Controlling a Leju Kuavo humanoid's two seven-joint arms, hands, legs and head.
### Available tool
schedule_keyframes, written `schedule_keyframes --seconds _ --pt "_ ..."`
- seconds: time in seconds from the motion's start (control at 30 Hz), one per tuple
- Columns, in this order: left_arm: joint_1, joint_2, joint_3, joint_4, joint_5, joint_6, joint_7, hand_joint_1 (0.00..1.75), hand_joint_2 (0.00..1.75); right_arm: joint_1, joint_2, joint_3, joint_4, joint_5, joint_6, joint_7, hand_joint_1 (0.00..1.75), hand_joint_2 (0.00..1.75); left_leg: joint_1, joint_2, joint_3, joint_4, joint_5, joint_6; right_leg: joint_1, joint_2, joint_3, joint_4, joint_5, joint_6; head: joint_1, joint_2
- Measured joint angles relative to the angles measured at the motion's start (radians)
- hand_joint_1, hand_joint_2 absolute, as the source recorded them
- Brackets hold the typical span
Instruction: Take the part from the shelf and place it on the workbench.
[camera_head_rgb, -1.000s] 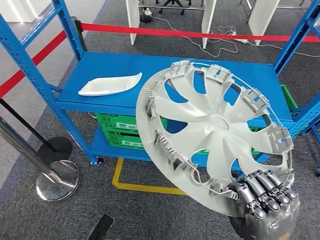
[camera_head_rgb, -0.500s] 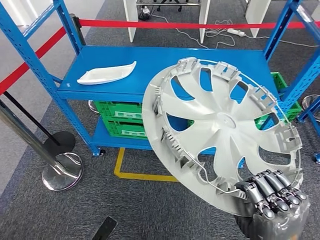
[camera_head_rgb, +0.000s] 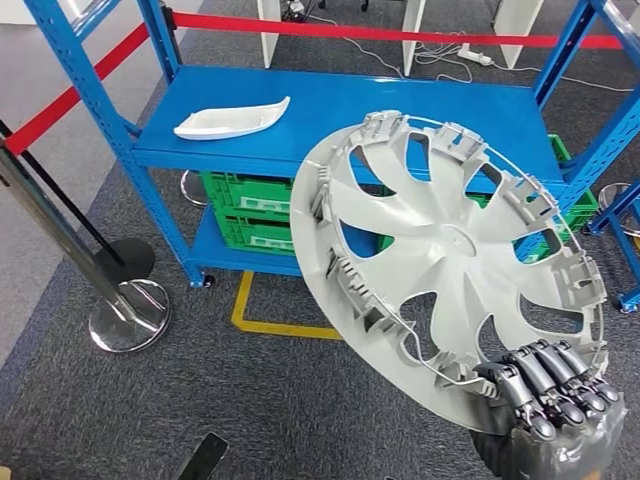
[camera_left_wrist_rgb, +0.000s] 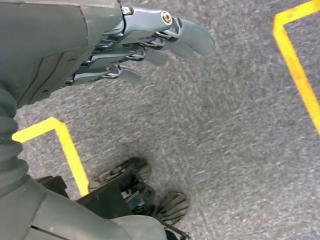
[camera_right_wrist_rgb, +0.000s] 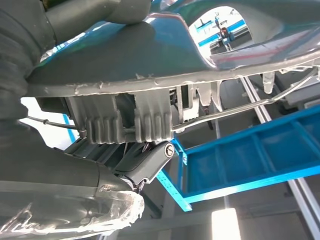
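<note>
A large silver wheel cover (camera_head_rgb: 453, 250) hangs tilted in front of the blue shelf (camera_head_rgb: 423, 110), its ribbed back side facing me. My right hand (camera_head_rgb: 551, 385) grips its near rim from below, fingers curled over the edge. In the right wrist view the rim (camera_right_wrist_rgb: 151, 70) lies across my right hand (camera_right_wrist_rgb: 147, 160). My left hand (camera_left_wrist_rgb: 151, 45) hangs over the grey carpet with its fingers straight and apart, holding nothing. A white curved part (camera_head_rgb: 230, 120) lies on the shelf's top board at the left.
Green crates (camera_head_rgb: 249, 215) stand on the shelf's lower board. A chrome stanchion base (camera_head_rgb: 128, 315) and a slanted pole stand at the left, with red barrier tape (camera_head_rgb: 377, 32) behind the shelf. Yellow floor tape (camera_head_rgb: 279, 325) marks the carpet before the shelf.
The whole view has shifted as the camera moved: the shelf sits further right and higher now. The wheel cover stays in my right hand, held the same way.
</note>
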Motion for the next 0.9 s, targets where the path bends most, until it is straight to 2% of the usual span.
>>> schedule_keyframes --seconds 0.07,0.1,0.13,0.17,0.2,0.23,0.3,0.33,0.37,0.4,0.43,0.47,0.5,0.57,0.6,0.63,0.67,0.7,0.73,0.77,0.8,0.83,0.87,0.9 --pt "-0.001 0.003 0.0 0.0 0.0 -0.006 0.001 0.0 1.75 0.0 0.0 0.0 0.0 0.0 0.0 0.009 1.75 1.75 -0.005 0.003 -0.023 0.005 0.015 0.007 0.0 0.003 -0.032 0.123 -0.087 0.003 0.004 0.0" --pt "0.0 0.005 0.0 0.0 0.0 -0.007 0.001 0.0 1.75 0.0 0.0 0.0 0.0 0.0 0.0 0.013 1.75 1.75 -0.007 0.004 -0.034 0.008 0.023 0.008 0.0 0.003 -0.04 0.18 -0.109 0.004 0.004 0.0" --pt "0.0 0.007 0.0 0.0 0.0 -0.008 0.001 0.0 1.75 0.0 0.0 0.001 0.0 0.0 0.0 0.017 1.75 1.75 -0.009 0.005 -0.046 0.011 0.03 0.009 0.0 0.003 -0.036 0.208 -0.108 0.004 0.004 0.0" --pt "0.0 0.008 0.0 0.0 0.0 -0.008 0.001 0.0 1.75 0.0 0.0 0.001 0.0 0.0 0.0 0.022 1.75 1.75 -0.011 0.006 -0.059 0.016 0.037 0.008 0.0 0.003 -0.018 0.206 -0.089 0.003 0.004 0.0" --pt "0.0 0.01 0.0 0.0 0.0 -0.008 0.001 0.0 1.75 0.0 0.0 0.001 0.0 0.0 0.0 0.025 1.75 1.75 -0.011 0.005 -0.07 0.021 0.043 0.007 0.001 0.003 0.02 0.162 -0.058 0.0 0.004 0.0" --pt "0.0 0.011 -0.001 0.0 0.0 -0.008 0.001 0.0 1.75 0.0 0.0 0.001 0.0 0.0 0.0 0.026 1.75 1.75 -0.012 0.005 -0.082 0.026 0.048 0.005 0.001 0.003 0.066 0.095 -0.034 -0.003 0.004 0.0" --pt "0.0 0.011 -0.001 0.0 0.0 -0.008 0.001 0.0 1.75 -0.001 0.0 0.001 -0.001 0.0 0.0 0.026 1.75 1.75 -0.014 0.003 -0.101 0.037 0.061 -0.003 0.004 0.004 0.15 -0.038 -0.02 -0.007 0.004 0.0" --pt "0.0 0.012 -0.001 0.0 0.0 -0.008 0.001 0.0 1.75 -0.001 0.0 0.001 -0.001 0.0 0.0 0.026 1.75 1.75 -0.014 0.002 -0.108 0.04 0.07 -0.008 0.006 0.005 0.169 -0.073 -0.026 -0.008 0.003 0.0" --pt "0.0 0.012 -0.001 0.0 0.0 -0.008 0.001 0.0 1.75 -0.001 0.0 0.001 -0.002 0.0 0.0 0.026 1.75 1.75 -0.014 0.002 -0.114 0.041 0.08 -0.013 0.009 0.006 0.175 -0.088 -0.028 -0.008 0.002 0.0" --pt "0.001 0.013 -0.001 0.0 0.0 -0.008 0.001 0.0 1.75 -0.001 0.0 0.001 -0.002 0.0 0.0 0.026 1.75 1.75 -0.013 0.002 -0.12 0.04 0.088 -0.018 0.008 0.006 0.165 -0.091 -0.022 -0.011 0.002 0.0" --pt "0.001 0.014 -0.001 0.0 0.0 -0.008 0.001 0.0 1.75 -0.001 0.0 0.002 -0.002 0.0 0.0 0.026 1.75 1.75 -0.012 0.001 -0.125 0.043 0.082 -0.024 0.007 0.004 0.158 -0.093 -0.013 -0.016 0.002 0.0" --pt "0.002 0.015 -0.001 0.0 0.0 -0.008 0.001 0.0 1.75 -0.001 0.0 0.002 -0.003 0.0 0.0 0.026 1.75 1.75 -0.01 0.001 -0.133 0.059 0.057 -0.032 0.006 0.002 0.15 -0.094 -0.003 -0.024 0.001 0.0" --pt "0.003 0.017 -0.001 0.0 0.0 -0.008 0.001 0.0 1.75 -0.002 0.0 0.002 -0.003 0.0 0.0 0.026 1.75 1.75 -0.008 0.0 -0.143 0.093 0.016 -0.039 0.004 -0.001 0.14 -0.096 0.007 -0.032 0.0 0.0" --pt "0.003 0.018 -0.001 0.0 0.0 -0.008 0.001 0.0 1.75 -0.002 0.0 0.002 -0.003 0.0 0.0 0.026 1.75 1.75 -0.002 -0.001 -0.17 0.21 -0.085 -0.052 0.004 -0.003 0.117 -0.09 0.025 -0.042 -0.003 0.0" --pt "0.003 0.019 -0.001 0.0 0.0 -0.008 0.002 0.0 1.75 -0.002 0.0 0.002 -0.003 0.0 0.0 0.026 1.75 1.75 0.0 -0.001 -0.18 0.271 -0.113 -0.055 0.004 -0.004 0.101 -0.085 0.034 -0.042 -0.003 0.0" --pt "0.003 0.02 -0.001 0.0 0.0 -0.008 0.002 0.0 1.75 -0.002 0.0 0.002 -0.002 0.0 0.0 0.026 1.75 1.75 0.002 -0.001 -0.18 0.313 -0.118 -0.057 0.004 -0.004 0.085 -0.08 0.042 -0.042 -0.003 0.0" --pt "0.003 0.02 -0.001 0.0 0.0 -0.008 0.002 0.0 1.75 -0.002 0.0 0.002 -0.003 0.0 0.0 0.027 1.75 1.75 0.004 -0.001 -0.168 0.33 -0.103 -0.058 0.004 -0.005 0.068 -0.074 0.05 -0.042 -0.004 0.0" --pt "0.002 0.02 -0.002 0.0 0.0 -0.008 0.001 0.0 1.75 -0.002 0.0 0.002 -0.003 0.0 0.0 0.027 1.75 1.75 0.005 -0.001 -0.139 0.309 -0.073 -0.057 0.004 -0.005 0.052 -0.069 0.059 -0.041 -0.004 0.0" --pt "0.001 0.02 -0.002 0.0 0.0 -0.008 0.001 0.0 1.75 -0.002 0.0 0.002 -0.003 0.0 0.0 0.029 1.75 1.75 0.005 -0.001 -0.095 0.259 -0.045 -0.053 0.004 -0.004 0.038 -0.064 0.066 -0.04 -0.004 0.0" --pt "0.0 0.021 -0.003 0.0 0.0 -0.008 0.001 0.0 1.75 -0.002 0.0 0.002 -0.003 0.0 0.0 0.034 1.75 1.75 0.004 -0.002 -0.041 0.186 -0.033 -0.047 0.006 -0.004 0.028 -0.059 0.074 -0.037 -0.004 0.0" --pt "-0.002 0.021 -0.004 0.0 0.0 -0.008 0.001 0.0 1.75 -0.001 0.0 0.003 -0.004 0.0 0.0 0.039 1.75 1.75 0.002 -0.003 0.01 0.11 -0.034 -0.041 0.006 -0.004 0.02 -0.056 0.082 -0.032 -0.003 0.0" --pt "-0.004 0.021 -0.005 0.0 0.0 -0.008 0.001 0.0 1.75 -0.002 0.0 0.004 -0.005 0.0 0.0 0.045 1.75 1.75 -0.001 -0.004 0.044 0.055 -0.043 -0.036 0.006 -0.005 0.014 -0.056 0.092 -0.026 -0.003 0.0" --pt "-0.005 0.022 -0.005 0.0 0.001 -0.008 0.001 0.0 1.75 -0.003 0.0 0.006 -0.005 0.0 0.0 0.051 1.75 1.75 -0.005 -0.005 0.06 0.019 -0.051 -0.031 0.005 -0.006 0.009 -0.058 0.104 -0.02 -0.002 0.0" --pt "-0.005 0.022 -0.005 0.0 0.001 -0.008 0.001 0.0 1.75 -0.003 0.0 0.007 -0.006 0.0 0.0 0.055 1.75 1.75 -0.006 -0.005 0.058 0.006 -0.048 -0.026 0.004 -0.007 0.003 -0.062 0.116 -0.013 -0.002 0.0"
